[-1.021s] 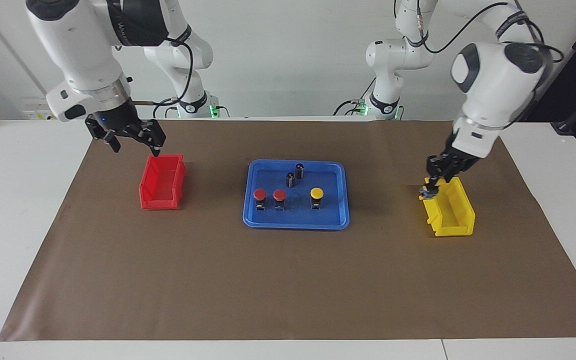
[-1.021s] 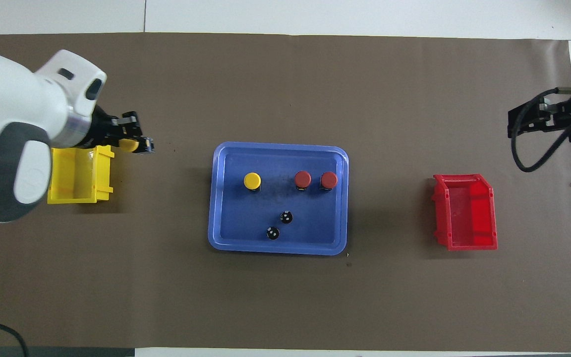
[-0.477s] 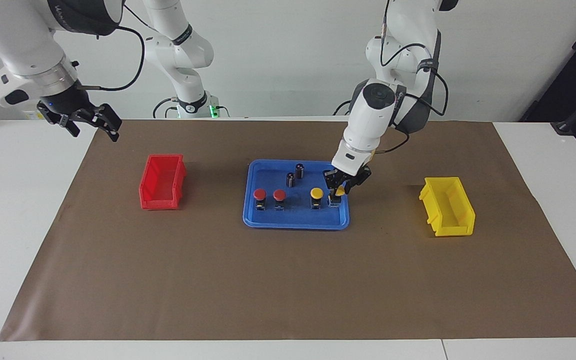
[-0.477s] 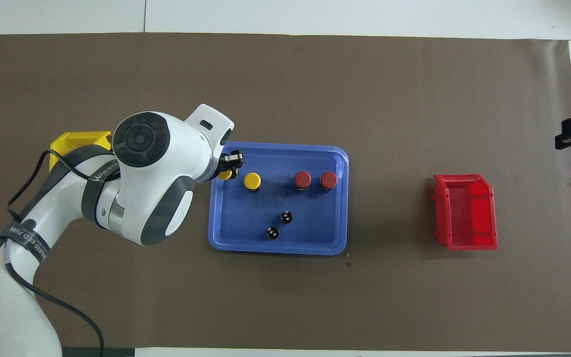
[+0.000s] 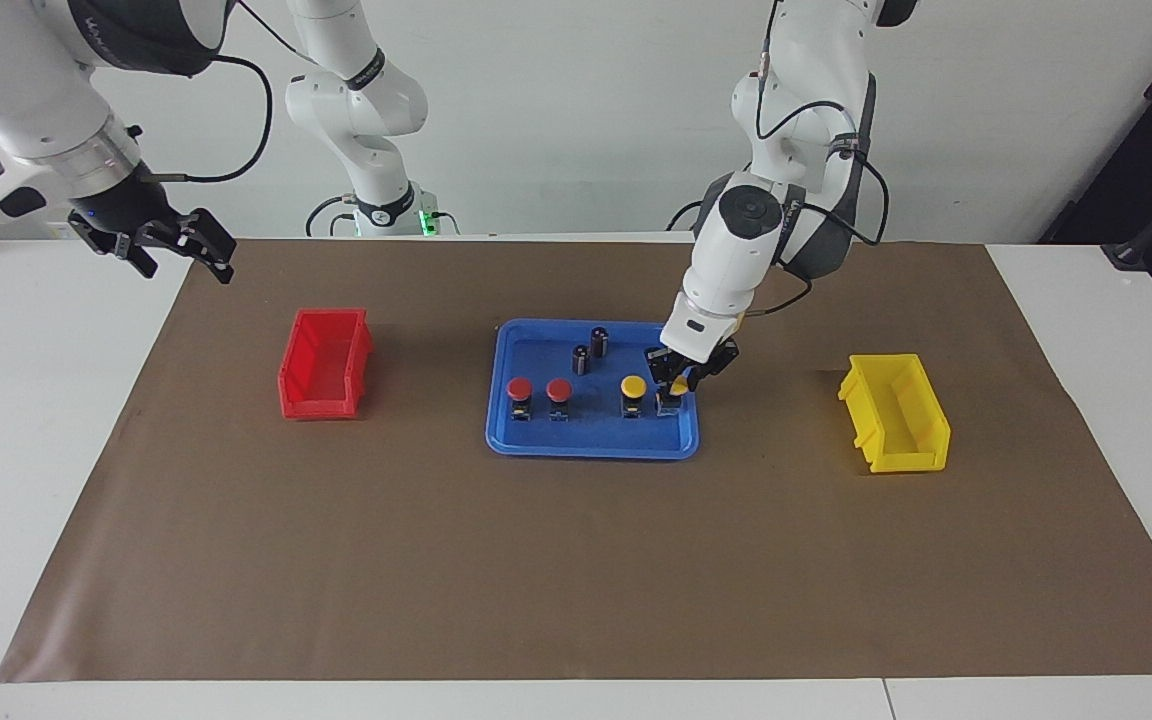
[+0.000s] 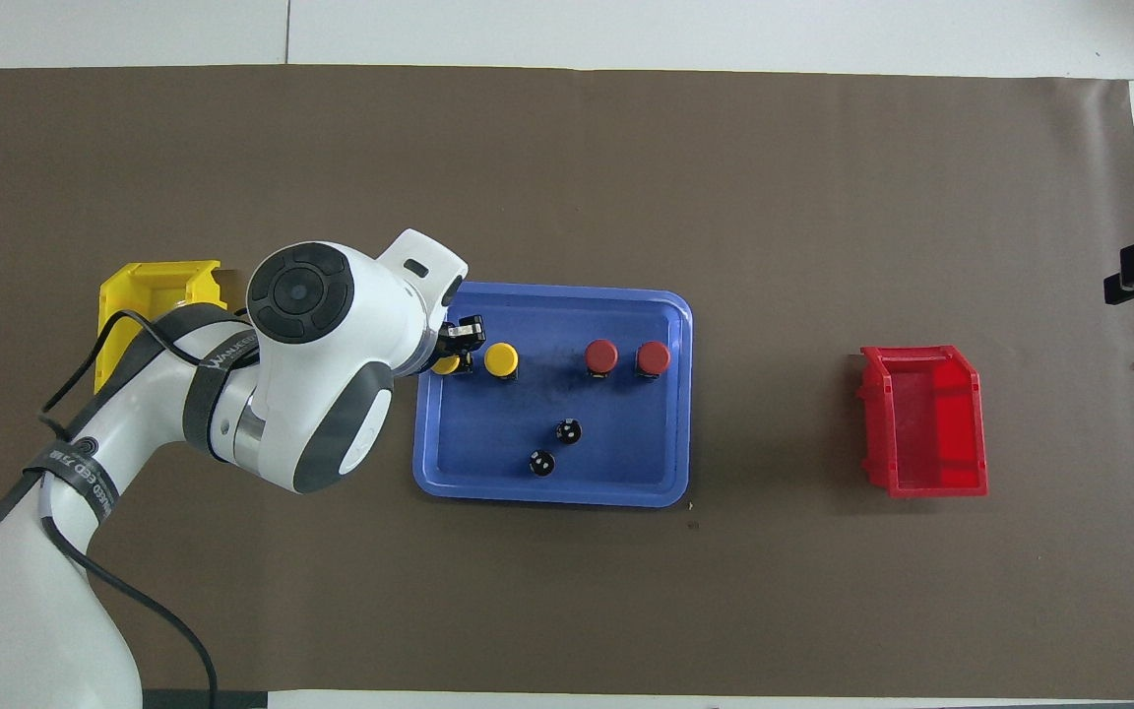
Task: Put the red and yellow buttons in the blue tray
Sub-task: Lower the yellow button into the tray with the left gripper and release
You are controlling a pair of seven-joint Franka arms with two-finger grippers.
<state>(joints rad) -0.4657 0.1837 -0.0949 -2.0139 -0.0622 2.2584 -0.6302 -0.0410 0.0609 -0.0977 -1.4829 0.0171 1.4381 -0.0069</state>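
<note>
The blue tray (image 5: 591,448) (image 6: 547,497) lies mid-table. In it stand two red buttons (image 5: 520,389) (image 5: 559,390) (image 6: 601,355) (image 6: 653,357) and one yellow button (image 5: 633,386) (image 6: 501,359). My left gripper (image 5: 678,385) (image 6: 454,356) is shut on a second yellow button (image 5: 677,383) (image 6: 445,365), low over the tray's end toward the left arm, beside the first yellow one. I cannot tell whether its black base touches the tray floor. My right gripper (image 5: 188,270) hangs open and empty over the table's edge at the right arm's end, apart from the bins.
Two dark metallic cylinders (image 5: 600,341) (image 5: 581,359) stand in the tray, nearer to the robots than the buttons. A small red bin (image 5: 324,363) (image 6: 924,420) sits toward the right arm's end. A small yellow bin (image 5: 896,412) (image 6: 158,295) sits toward the left arm's end.
My left gripper carried the yellow button from beside the yellow bin to the tray. My right gripper moved away from the red bin toward the table's edge.
</note>
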